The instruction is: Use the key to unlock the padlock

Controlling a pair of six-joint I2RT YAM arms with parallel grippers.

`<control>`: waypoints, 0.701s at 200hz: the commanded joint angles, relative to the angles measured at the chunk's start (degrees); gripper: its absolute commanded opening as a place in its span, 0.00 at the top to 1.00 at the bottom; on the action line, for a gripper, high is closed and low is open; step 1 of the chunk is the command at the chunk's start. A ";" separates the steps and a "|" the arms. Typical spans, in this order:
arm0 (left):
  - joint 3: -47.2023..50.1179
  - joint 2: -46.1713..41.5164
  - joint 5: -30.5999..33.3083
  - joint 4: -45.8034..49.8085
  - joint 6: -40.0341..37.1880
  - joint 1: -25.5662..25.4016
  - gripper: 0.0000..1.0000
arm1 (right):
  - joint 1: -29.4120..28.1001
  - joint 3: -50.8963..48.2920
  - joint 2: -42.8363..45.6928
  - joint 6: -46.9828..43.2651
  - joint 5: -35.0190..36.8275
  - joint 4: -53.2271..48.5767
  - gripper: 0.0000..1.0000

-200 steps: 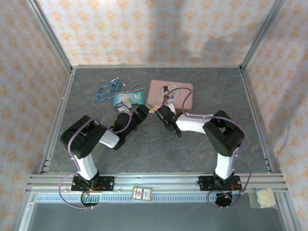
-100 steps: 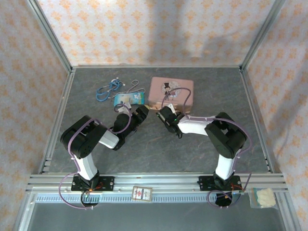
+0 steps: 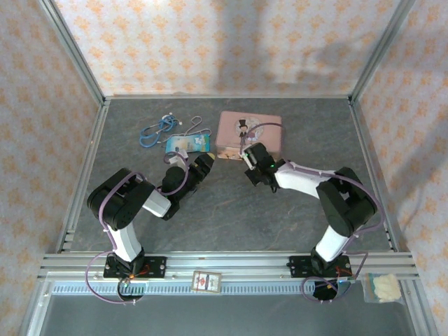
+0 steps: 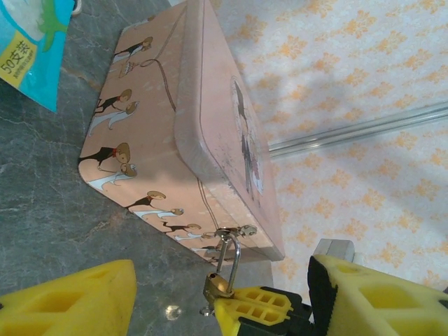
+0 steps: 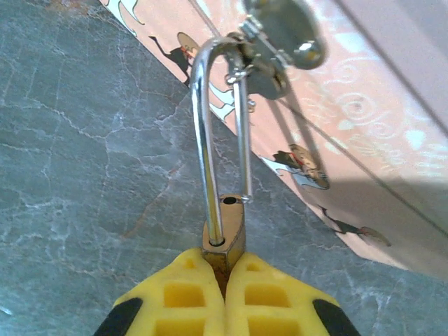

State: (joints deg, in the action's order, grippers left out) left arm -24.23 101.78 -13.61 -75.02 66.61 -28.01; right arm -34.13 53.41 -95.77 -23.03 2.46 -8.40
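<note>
Table (image 3: pixel 210 224): lying grey and stone-patterned, carrying both arms at its near edge.
Right arm (image 3: pixel 336 203): reaching in from the right toward the near side of the tin.
Left arm (image 3: pixel 129 206): bending in from the left, wrist pointing at the tin's near left corner.
Pink tin (image 3: pixel 229 142): sitting lid-up at the far middle of the table, clasp facing the arms.
Blue packet (image 3: pixel 187 144): lying flat just left of the tin.
Blue cord bundle (image 3: pixel 155 130): lying beyond and left of the packet.
Left gripper (image 3: pixel 204 163): hovering near the tin and packet, yellow fingers (image 4: pixel 66 301) standing wide apart.
Right gripper (image 5: pixel 225 264): pressing together on the brass body of the padlock.
Padlock (image 5: pixel 225 238): hanging from the tin's clasp just above the table, body pinched between the right fingertips.
Shackle (image 5: pixel 201 126): looping through the clasp, long leg sitting in the body, short leg ending beside its open hole.
</note>
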 commanded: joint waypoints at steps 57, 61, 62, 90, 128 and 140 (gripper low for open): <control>-0.20 1.47 -3.76 -4.65 0.94 0.76 0.37 | 2.31 2.68 -0.65 -13.43 -7.49 2.41 1.00; -0.21 1.61 -3.92 -4.81 1.13 0.72 0.37 | 2.31 2.96 -0.89 -13.73 -7.59 2.56 1.00; -0.21 1.64 -3.95 -4.84 1.14 0.74 0.37 | 2.31 3.08 -0.94 -13.81 -7.62 2.62 1.00; -0.29 2.69 -5.02 -6.77 2.11 0.76 0.38 | 2.31 5.49 -2.46 -15.01 -8.79 3.31 1.00; -0.70 3.60 -5.90 -7.42 2.73 0.59 0.40 | 2.79 9.71 -4.59 -15.12 -13.49 2.58 1.00; -1.37 3.83 -6.10 -6.92 2.56 0.33 0.40 | 3.68 11.44 -5.25 -14.04 -17.70 1.00 1.00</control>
State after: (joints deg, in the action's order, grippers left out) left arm -24.27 104.79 -18.11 -79.02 68.95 -27.97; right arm -31.77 60.51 -100.18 -37.41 -8.34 -7.35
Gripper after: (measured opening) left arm 0.602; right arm 0.041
